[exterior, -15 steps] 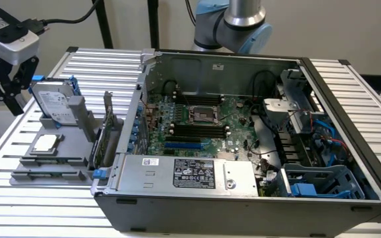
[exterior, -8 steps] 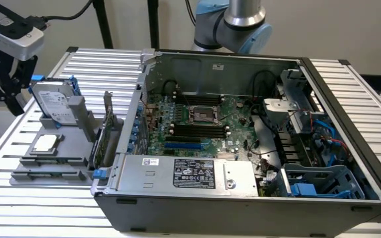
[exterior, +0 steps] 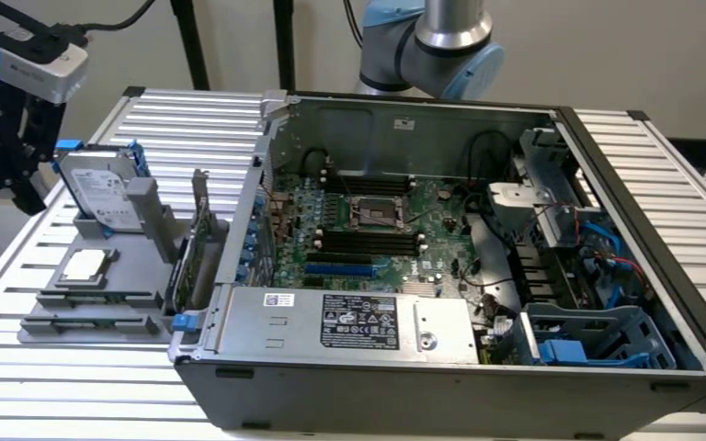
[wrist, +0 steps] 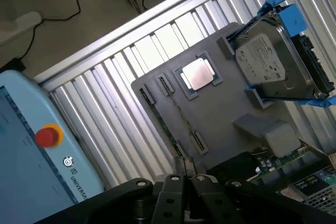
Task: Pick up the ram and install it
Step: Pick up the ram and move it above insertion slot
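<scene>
The ram (wrist: 163, 125) is a thin dark stick standing on edge in the outer slot of a grey holder tray (wrist: 220, 114), beside a silver processor (wrist: 197, 74). My gripper (wrist: 184, 178) hangs above the tray's edge, high up and well away from the ram, with its fingers pressed together and nothing between them. In the exterior view the gripper (exterior: 10, 184) hovers at the far left, above and behind the tray (exterior: 47, 317). The open computer case (exterior: 451, 276) holds the motherboard (exterior: 384, 216) with its long black memory slots (exterior: 366, 241).
A silver hard drive (exterior: 102, 188) in blue rails stands upright at the tray's back. A green expansion card (exterior: 194, 253) stands between the tray and the case wall. A teach pendant with a red stop button (wrist: 47, 136) lies beside the slatted table (exterior: 684, 184).
</scene>
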{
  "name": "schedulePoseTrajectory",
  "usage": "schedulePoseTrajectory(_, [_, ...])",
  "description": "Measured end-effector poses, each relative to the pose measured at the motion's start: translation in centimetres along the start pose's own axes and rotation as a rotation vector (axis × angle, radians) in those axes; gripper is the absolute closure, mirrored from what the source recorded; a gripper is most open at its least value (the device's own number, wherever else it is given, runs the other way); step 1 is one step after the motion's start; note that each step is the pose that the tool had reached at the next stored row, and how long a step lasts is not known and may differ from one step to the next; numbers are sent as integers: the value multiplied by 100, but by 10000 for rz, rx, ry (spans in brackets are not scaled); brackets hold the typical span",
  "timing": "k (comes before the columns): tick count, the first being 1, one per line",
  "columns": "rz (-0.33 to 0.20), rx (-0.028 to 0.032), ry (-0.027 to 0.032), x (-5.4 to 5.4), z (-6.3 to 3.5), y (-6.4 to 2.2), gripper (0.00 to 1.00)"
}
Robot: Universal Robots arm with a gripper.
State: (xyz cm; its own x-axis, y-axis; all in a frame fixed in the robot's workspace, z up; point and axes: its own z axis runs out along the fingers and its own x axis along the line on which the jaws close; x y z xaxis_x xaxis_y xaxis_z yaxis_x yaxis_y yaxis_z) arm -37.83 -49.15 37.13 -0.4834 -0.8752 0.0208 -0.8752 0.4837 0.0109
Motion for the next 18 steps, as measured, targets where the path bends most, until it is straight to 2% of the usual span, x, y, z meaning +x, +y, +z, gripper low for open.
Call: schedulePoseTrajectory(18, [-3273, 67, 37, 0, 11, 0, 89])
